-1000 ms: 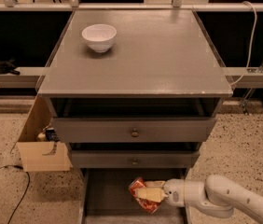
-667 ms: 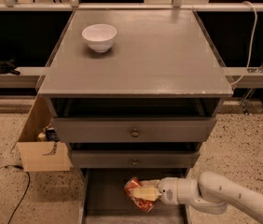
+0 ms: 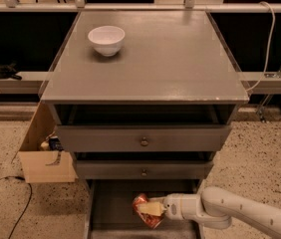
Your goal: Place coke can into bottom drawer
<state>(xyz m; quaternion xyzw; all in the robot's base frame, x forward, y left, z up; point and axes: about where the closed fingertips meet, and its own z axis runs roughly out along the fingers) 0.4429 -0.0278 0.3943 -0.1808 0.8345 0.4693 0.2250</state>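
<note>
The coke can [image 3: 144,213] is red-orange and tilted, held in my gripper [image 3: 151,209] over the floor of the open bottom drawer [image 3: 111,208]. My white arm reaches in from the lower right, and its pale fingers [image 3: 153,208] are closed around the can. I cannot tell whether the can touches the drawer floor. The bottom drawer is pulled out below two shut grey drawers with round knobs [image 3: 144,142].
A white bowl [image 3: 106,39] stands on the cabinet top [image 3: 180,59] at the back left. A cardboard box [image 3: 43,153] sits on the floor left of the cabinet, with a black cable [image 3: 23,203] beside it. A white cable [image 3: 269,39] hangs at the right.
My gripper has carried the can leftward over the drawer floor, further in from the right side. The drawers and bowl have not moved.
</note>
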